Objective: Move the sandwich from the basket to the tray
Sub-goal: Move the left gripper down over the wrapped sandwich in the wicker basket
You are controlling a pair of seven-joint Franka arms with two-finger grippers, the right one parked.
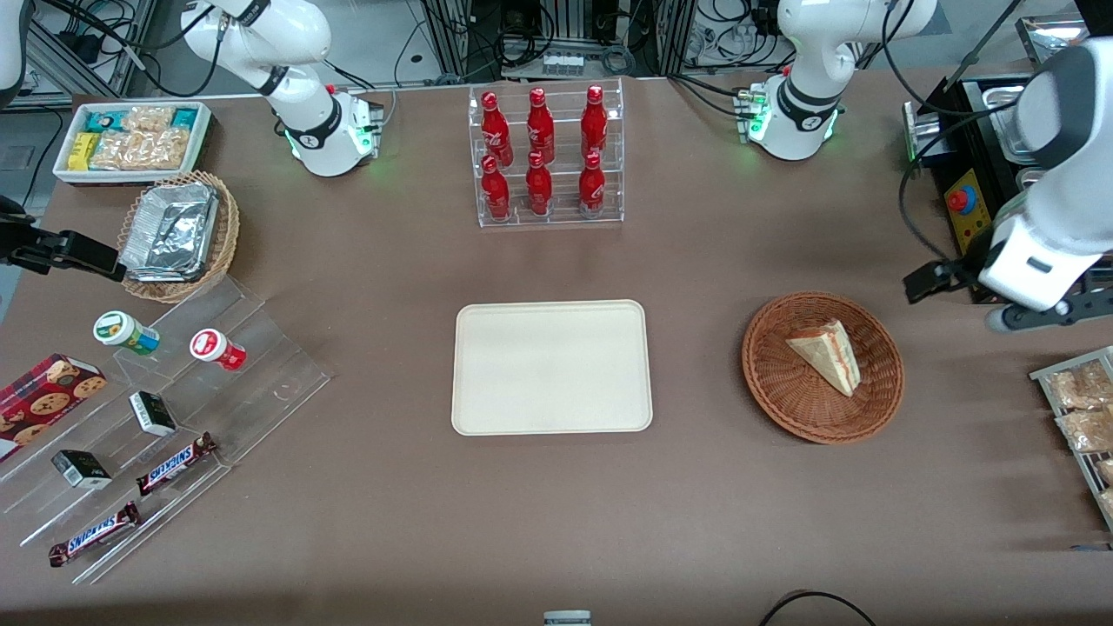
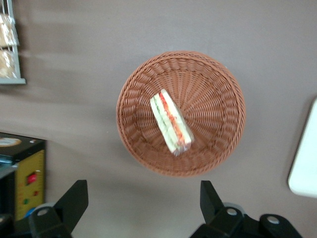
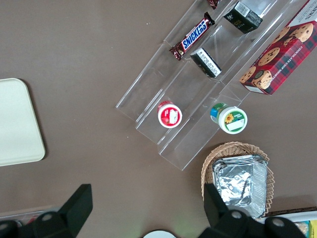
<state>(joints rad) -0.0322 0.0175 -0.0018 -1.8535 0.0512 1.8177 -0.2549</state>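
The sandwich [image 1: 828, 354], a pale wedge with red and green filling, lies in the round reddish-brown wicker basket [image 1: 783, 391]. In the left wrist view the sandwich [image 2: 171, 121] lies near the middle of the basket [image 2: 213, 99]. The cream tray [image 1: 551, 366] lies flat and bare at the table's middle, beside the basket; its edge shows in the left wrist view [image 2: 304, 163]. My left gripper [image 1: 965, 291] hovers high beside the basket, toward the working arm's end. It [image 2: 143, 203] is open and empty, jaws wide apart, short of the basket's rim.
A rack of red bottles [image 1: 548, 156] stands farther from the front camera than the tray. A black control box [image 1: 974, 200] and a rack of bagged snacks [image 1: 1083, 409] stand at the working arm's end. Clear steps with snacks [image 1: 165, 417] lie toward the parked arm's end.
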